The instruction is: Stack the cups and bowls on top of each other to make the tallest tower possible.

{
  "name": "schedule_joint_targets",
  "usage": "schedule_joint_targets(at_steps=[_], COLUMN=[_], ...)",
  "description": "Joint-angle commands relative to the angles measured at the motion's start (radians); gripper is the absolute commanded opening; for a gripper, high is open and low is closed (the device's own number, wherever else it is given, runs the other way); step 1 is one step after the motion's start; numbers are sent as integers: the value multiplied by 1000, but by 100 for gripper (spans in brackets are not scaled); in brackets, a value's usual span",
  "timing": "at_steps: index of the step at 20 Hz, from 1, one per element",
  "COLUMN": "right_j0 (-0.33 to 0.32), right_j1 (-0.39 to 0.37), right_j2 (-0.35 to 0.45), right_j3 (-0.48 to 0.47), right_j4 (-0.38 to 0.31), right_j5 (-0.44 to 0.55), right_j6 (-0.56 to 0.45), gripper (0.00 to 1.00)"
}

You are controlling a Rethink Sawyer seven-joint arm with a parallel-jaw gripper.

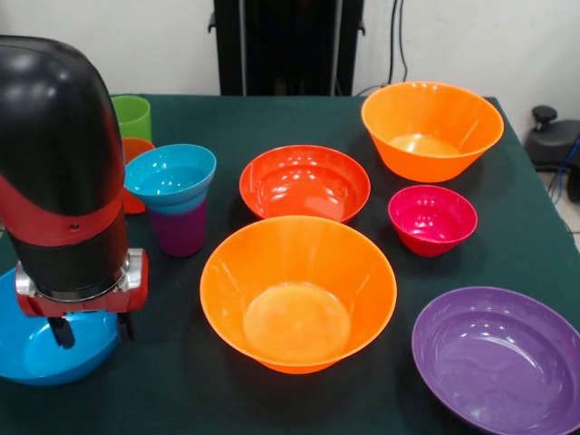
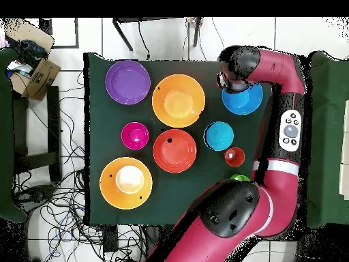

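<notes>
My gripper (image 1: pixel 91 330) hangs open over the large blue bowl (image 1: pixel 41 355) at the table's front left. One finger (image 1: pixel 62 333) is over the bowl's inside and the other is at its right rim; I cannot tell if they touch it. In the overhead view the arm's head hides the gripper at the blue bowl's (image 2: pixel 247 102) edge. The small teal bowl (image 1: pixel 170 175) sits in the purple cup (image 1: pixel 178 229). The orange cup (image 1: pixel 136 149) and green cup (image 1: pixel 134 115) stand behind it.
A large orange bowl (image 1: pixel 297 292) stands in the middle front, with the shallow red-orange bowl (image 1: pixel 304 181) behind it. The second large orange bowl (image 1: pixel 432 129) is at the far right, the magenta bowl (image 1: pixel 432 218) is right of centre, and the large purple bowl (image 1: pixel 498 360) is at the front right.
</notes>
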Motion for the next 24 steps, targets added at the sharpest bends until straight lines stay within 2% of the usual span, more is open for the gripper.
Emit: schedule_joint_targets(at_steps=[1,17,18,24], right_j0=[-5,-7,-6,2], right_j1=[-14,-1,-3,-22], right_j2=[-57,-67,-72,-102], right_j3=[184,222,225,221], right_j4=[9,27,22,-2], right_j5=[-111,-193,-201,-224], right_j6=[-147,-160,-163,-132], gripper=[100,100,0,0])
